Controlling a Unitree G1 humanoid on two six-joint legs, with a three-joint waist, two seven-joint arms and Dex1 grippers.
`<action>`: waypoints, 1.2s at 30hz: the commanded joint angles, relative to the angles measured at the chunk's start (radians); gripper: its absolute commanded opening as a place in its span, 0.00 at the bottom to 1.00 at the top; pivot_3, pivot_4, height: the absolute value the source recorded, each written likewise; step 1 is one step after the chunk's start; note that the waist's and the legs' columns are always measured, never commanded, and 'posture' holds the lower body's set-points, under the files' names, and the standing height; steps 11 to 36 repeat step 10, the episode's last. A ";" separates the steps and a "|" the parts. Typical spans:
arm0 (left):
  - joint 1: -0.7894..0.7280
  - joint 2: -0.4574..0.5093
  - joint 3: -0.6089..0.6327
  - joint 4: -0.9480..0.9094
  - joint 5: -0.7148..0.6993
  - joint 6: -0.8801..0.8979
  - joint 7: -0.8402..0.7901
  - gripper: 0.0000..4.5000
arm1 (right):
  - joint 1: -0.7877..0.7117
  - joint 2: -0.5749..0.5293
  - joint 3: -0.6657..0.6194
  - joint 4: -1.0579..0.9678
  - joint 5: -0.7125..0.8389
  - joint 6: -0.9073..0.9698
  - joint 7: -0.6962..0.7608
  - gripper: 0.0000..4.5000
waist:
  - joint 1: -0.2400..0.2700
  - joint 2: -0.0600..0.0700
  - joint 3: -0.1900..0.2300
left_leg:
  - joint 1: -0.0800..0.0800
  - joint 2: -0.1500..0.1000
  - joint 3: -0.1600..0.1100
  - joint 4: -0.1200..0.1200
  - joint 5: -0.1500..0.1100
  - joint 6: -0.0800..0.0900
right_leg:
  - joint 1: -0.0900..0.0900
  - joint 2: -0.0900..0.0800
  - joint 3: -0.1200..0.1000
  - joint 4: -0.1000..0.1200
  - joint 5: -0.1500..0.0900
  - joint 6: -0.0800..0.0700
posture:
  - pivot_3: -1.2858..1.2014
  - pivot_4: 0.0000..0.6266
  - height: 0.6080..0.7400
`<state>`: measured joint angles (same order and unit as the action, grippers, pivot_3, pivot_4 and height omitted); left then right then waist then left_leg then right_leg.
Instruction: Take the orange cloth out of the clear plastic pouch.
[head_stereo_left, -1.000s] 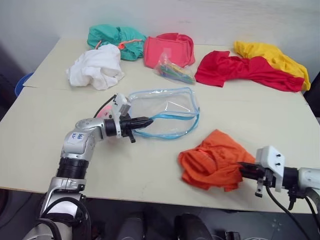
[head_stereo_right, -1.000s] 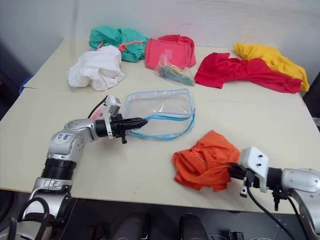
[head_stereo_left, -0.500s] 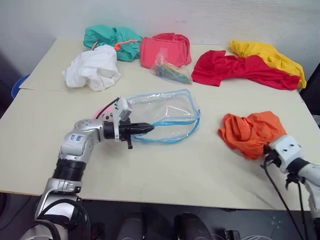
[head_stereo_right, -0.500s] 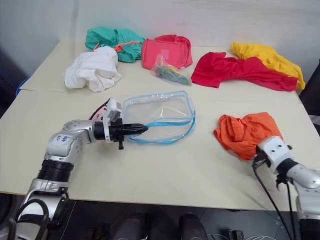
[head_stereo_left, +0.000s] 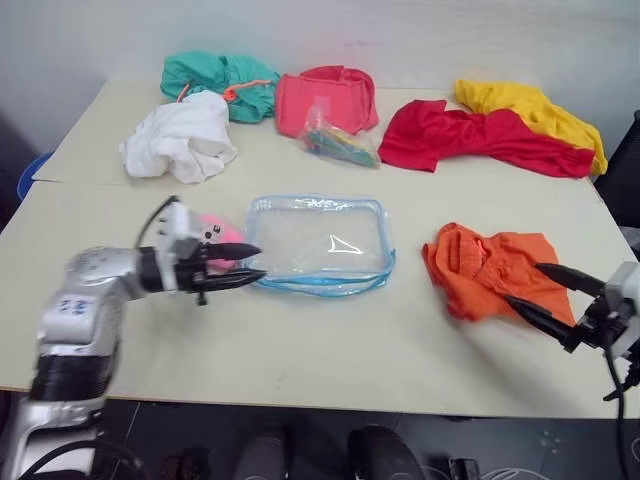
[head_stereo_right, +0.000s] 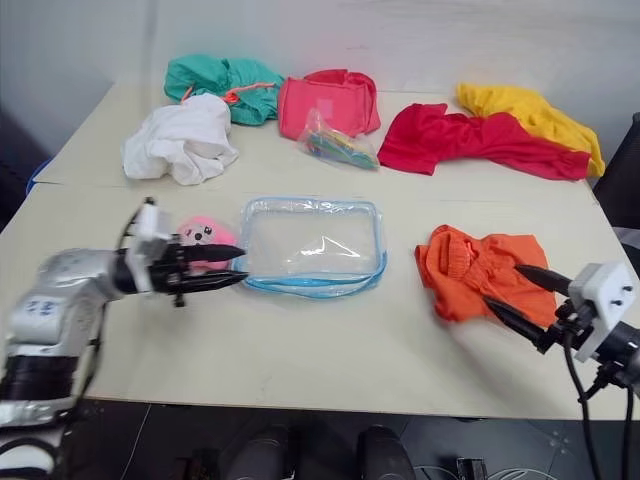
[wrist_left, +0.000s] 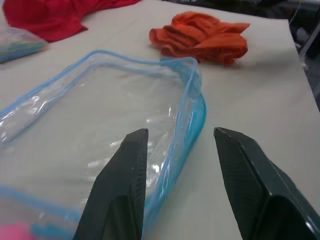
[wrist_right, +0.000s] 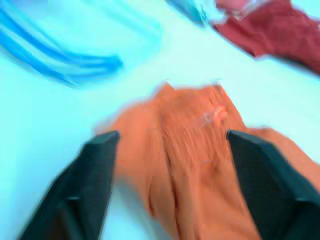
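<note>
The clear plastic pouch (head_stereo_left: 320, 240) lies flat and empty in the middle of the table, its light-blue trim all around. The orange cloth (head_stereo_left: 485, 268) sits crumpled on the table to the pouch's right, apart from it. My left gripper (head_stereo_left: 258, 262) is open just off the pouch's left edge, with nothing between its fingers (wrist_left: 125, 185). My right gripper (head_stereo_left: 523, 283) stands open at the orange cloth's near right side, its tips over the fabric without holding it. In the left wrist view the pouch (wrist_left: 100, 110) lies ahead, with the orange cloth (wrist_left: 205, 37) beyond it.
A pink plush toy (head_stereo_right: 205, 238) lies by my left gripper. Along the back are a white cloth (head_stereo_left: 180, 140), a teal cloth (head_stereo_left: 215, 75), a coral-pink cloth (head_stereo_left: 325, 98), a small bag of colourful items (head_stereo_left: 338, 140), a red garment (head_stereo_left: 480, 135) and a yellow cloth (head_stereo_left: 530, 110).
My left gripper let go of the pouch's edge, opened and drew back to the left; the pouch dropped flat. My right gripper opened and released the orange cloth onto the table.
</note>
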<state>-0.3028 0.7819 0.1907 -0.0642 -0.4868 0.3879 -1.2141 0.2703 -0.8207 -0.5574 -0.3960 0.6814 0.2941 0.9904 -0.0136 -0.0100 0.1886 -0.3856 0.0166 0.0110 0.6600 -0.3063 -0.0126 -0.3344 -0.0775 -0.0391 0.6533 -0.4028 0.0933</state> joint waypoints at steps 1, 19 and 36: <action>0.182 0.029 0.076 -0.061 0.024 -0.117 -0.026 0.73 | 0.037 0.015 0.131 -0.108 -0.037 -0.069 0.096 1.00 | 0.002 0.000 0.000 | 0.000 0.000 0.000 0.000 0.000 0.000 | 0.000 -0.001 0.001 -0.001 0.000 0.000 | 0.52 0.24 1.00; 0.444 -0.010 0.124 -0.030 0.142 -0.401 0.058 0.94 | 0.057 0.126 0.383 0.170 -0.351 -0.504 0.159 1.00 | 0.028 -0.001 -0.001 | 0.001 -0.004 -0.005 0.003 -0.003 0.005 | 0.008 -0.004 0.001 -0.011 0.000 0.000 | 0.52 0.24 1.00; 0.444 -0.010 0.124 -0.030 0.142 -0.401 0.058 0.94 | 0.057 0.126 0.383 0.170 -0.351 -0.504 0.159 1.00 | 0.028 -0.001 -0.001 | 0.001 -0.004 -0.005 0.003 -0.003 0.005 | 0.008 -0.004 0.001 -0.011 0.000 0.000 | 0.52 0.24 1.00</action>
